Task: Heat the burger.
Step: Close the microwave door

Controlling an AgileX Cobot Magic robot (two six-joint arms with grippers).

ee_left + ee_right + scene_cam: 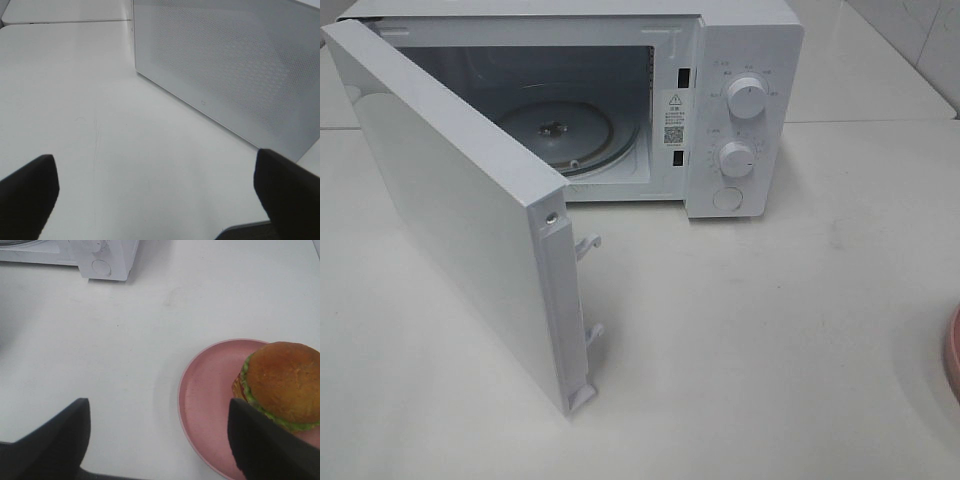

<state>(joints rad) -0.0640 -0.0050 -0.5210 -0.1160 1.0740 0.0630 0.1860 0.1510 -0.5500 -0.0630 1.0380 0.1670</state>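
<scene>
While the burger (282,382) sits on its pink plate (210,390), both arms' fingers (55,440) (empty) gape wide.

I see a white microwave (740,110) with a dotted mesh door (235,70) on a white table (770,330), black fingers (265,445), and a golden-brown, green-lettuced burger (282,382) on a pink plate (210,390)
</scene>
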